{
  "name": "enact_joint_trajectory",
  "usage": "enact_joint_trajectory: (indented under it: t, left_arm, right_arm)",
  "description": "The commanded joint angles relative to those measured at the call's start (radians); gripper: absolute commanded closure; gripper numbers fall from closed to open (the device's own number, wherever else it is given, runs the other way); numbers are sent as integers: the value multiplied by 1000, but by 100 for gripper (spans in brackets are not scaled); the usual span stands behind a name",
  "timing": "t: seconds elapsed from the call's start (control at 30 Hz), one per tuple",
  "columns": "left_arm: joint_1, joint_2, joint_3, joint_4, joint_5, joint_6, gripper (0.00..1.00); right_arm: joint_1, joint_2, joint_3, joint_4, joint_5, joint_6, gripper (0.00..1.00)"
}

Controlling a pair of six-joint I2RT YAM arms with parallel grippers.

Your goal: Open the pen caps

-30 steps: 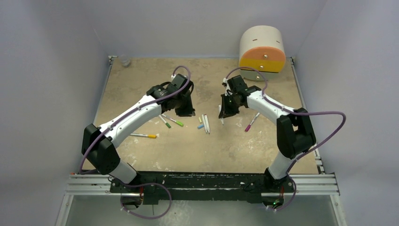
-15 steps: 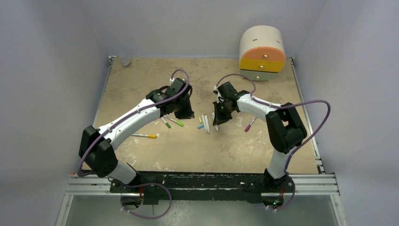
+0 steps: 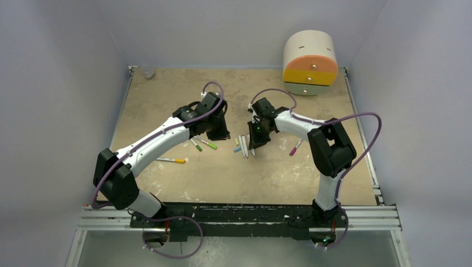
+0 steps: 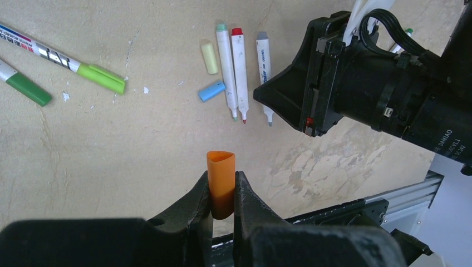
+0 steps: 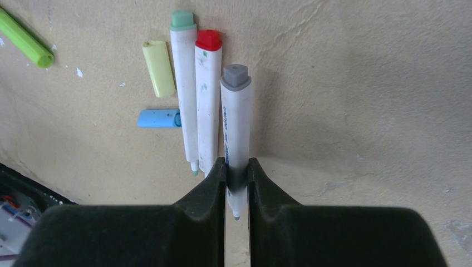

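Observation:
My left gripper (image 4: 222, 186) is shut on an orange pen cap (image 4: 221, 166), which stands upright between the fingers above the table. My right gripper (image 5: 237, 168) is closed round the lower barrel of an uncapped white pen with a grey end (image 5: 236, 111). That pen lies beside two other uncapped pens, one green-ended (image 5: 183, 83) and one red-ended (image 5: 208, 94). A loose yellow cap (image 5: 158, 68) and a loose blue cap (image 5: 158, 118) lie to their left. In the top view the left gripper (image 3: 221, 133) and the right gripper (image 3: 253, 146) flank this cluster.
Two green-capped pens (image 4: 61, 58) (image 4: 22, 86) lie left of the cluster. A magenta-capped pen (image 3: 296, 146) lies to the right and a yellow-capped pen (image 3: 170, 161) to the front left. A round cream-and-orange drawer unit (image 3: 310, 61) stands at the back right.
My right arm has swung left and down, bringing the grey-ended pen next to the two uncapped pens. The left arm has barely shifted and keeps the orange cap.

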Motion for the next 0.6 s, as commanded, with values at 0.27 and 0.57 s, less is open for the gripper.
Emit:
enact_joint_trajectory:
  t: [0.27,0.57]
  left_arm:
    - [-1,-24,0,38,-6,-3,100]
    - [0,38,3,50,-3,17,100]
  right_arm:
    - [7,25,83,-11,-14,9,73]
    - [6,-24,71,-46,-23,14,71]
